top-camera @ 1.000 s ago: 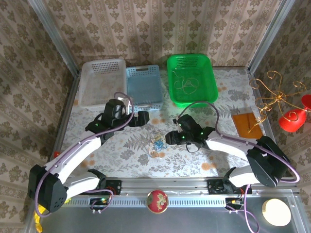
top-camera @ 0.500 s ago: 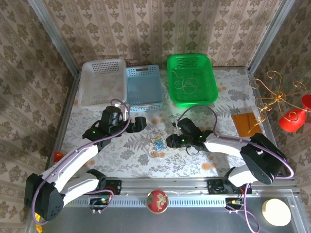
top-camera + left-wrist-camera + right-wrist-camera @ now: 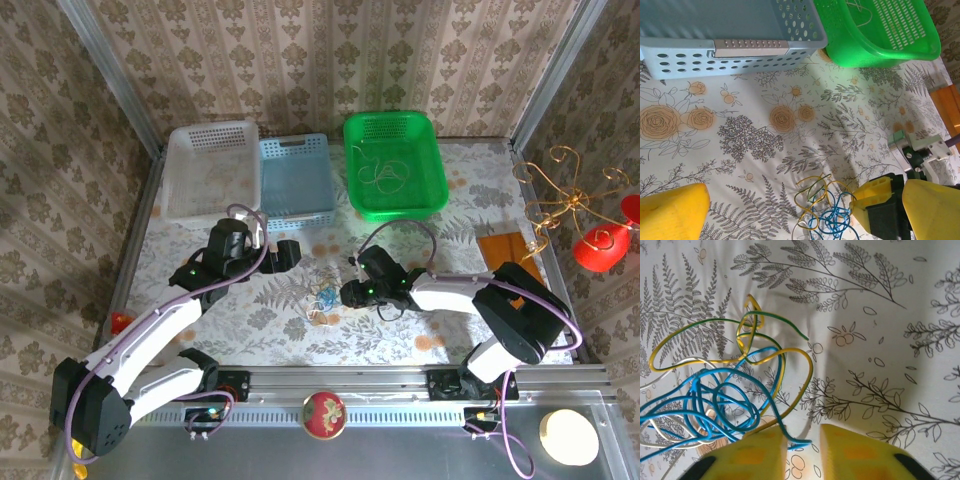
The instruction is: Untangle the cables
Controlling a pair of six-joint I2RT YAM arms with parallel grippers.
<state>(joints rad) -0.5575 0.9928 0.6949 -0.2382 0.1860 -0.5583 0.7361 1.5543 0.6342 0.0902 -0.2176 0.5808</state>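
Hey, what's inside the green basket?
In the green basket lies a loose coil of thin pale wire on the perforated floor. From above the floor shows whole; in the left wrist view the near wall covers part of it.

3 in a row at the far edge — white basket (image 3: 212, 138), blue basket (image 3: 295, 148), green basket (image 3: 388, 128) — on floral tablecloth (image 3: 250, 320).

Walls of beige damask-patterned wallpaper (image 3: 330, 60) enclose a desk (image 3: 470, 175) covered in white cloth printed with grey ferns and orange flowers. Bare aluminium posts (image 3: 110, 75) stand at its corners.
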